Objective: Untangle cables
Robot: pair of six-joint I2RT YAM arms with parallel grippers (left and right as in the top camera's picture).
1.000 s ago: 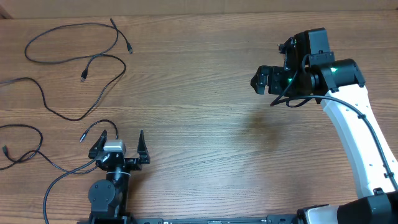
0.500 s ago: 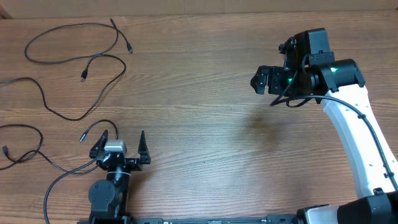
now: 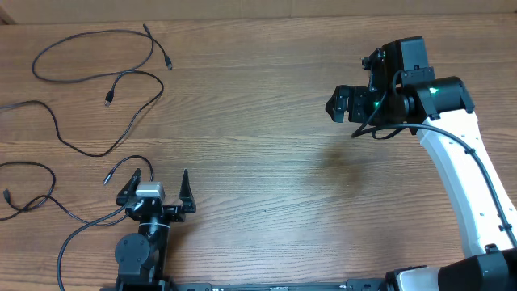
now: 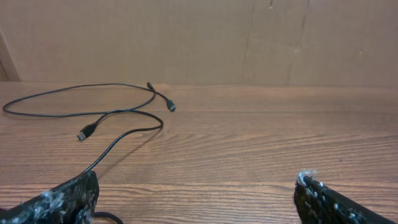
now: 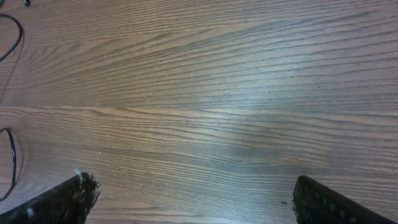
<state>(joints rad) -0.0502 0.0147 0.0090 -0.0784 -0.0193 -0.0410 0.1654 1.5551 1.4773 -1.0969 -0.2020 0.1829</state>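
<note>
Change: nothing is seen to have moved since the earlier overhead pictures.
Overhead: cables (image 3: 121, 75) are spread as loose strands on the left of the desk (image 3: 258, 162). The left fingers (image 3: 185, 190) are near one strand and the right fingers (image 3: 339, 105) are well apart from them.
Left wrist: left fingers (image 4: 62, 199) are spread wide and empty, and strands with plugs (image 4: 124, 113) lie ahead.
Right wrist: right fingers (image 5: 329, 202) are spread wide and empty. Two strands are glimpsed at the left edge.
Handling: the cables are judged light, limp and thin, best pinched on the cord near a plug.
</note>
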